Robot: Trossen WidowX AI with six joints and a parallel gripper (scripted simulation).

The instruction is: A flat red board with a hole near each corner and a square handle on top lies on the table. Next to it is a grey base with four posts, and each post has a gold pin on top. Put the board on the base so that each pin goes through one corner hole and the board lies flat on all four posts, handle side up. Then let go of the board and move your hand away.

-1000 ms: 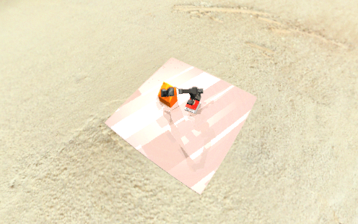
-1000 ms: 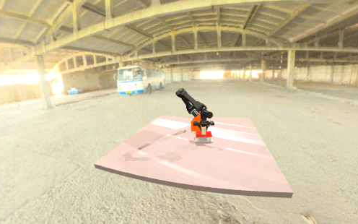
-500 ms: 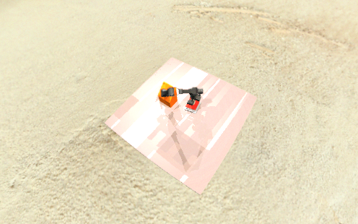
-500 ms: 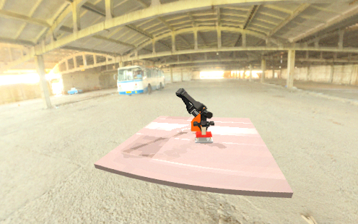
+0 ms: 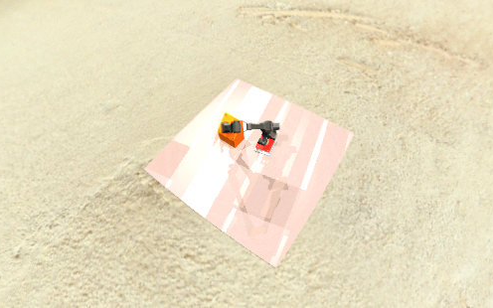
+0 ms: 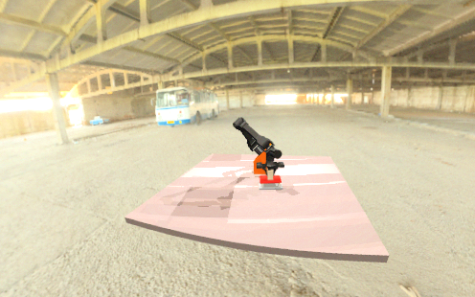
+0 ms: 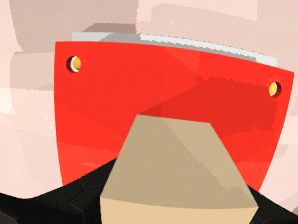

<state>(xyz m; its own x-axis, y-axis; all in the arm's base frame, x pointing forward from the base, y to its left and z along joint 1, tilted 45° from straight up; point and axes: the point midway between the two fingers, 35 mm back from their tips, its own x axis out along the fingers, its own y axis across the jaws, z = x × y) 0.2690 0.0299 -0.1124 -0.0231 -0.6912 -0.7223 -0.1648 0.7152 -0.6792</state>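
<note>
Two gold pins point(image 7: 76, 63) showed in the upper corner holes of the red board point(image 5: 266, 145) point(image 6: 270, 179) point(image 7: 165, 95), the tool point(image 6: 270, 171) gripping its handle point(image 6: 270, 175) point(image 7: 175, 165) above the base point(image 6: 271, 188) point(image 7: 200, 46), with full seating unconfirmed and release still left.

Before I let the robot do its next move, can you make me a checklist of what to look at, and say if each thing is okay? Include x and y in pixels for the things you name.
1. Hand point(image 5: 263, 142) point(image 6: 270, 178) shut on the board's handle: ok, and the handle itself is plainly visible.
2. Red board point(image 5: 267, 145) point(image 6: 270, 179) point(image 7: 165, 85) above the grey base point(image 5: 261, 153) point(image 6: 271, 188) point(image 7: 200, 47): ok.
3. Gold pins showing in the two far holes point(image 7: 74, 64): ok, one in each.
4. Pins in the two near holes: cannot tell, they are out of sight.
5. Board flat on all four posts: cannot tell, so I'd check this before letting go.
</note>
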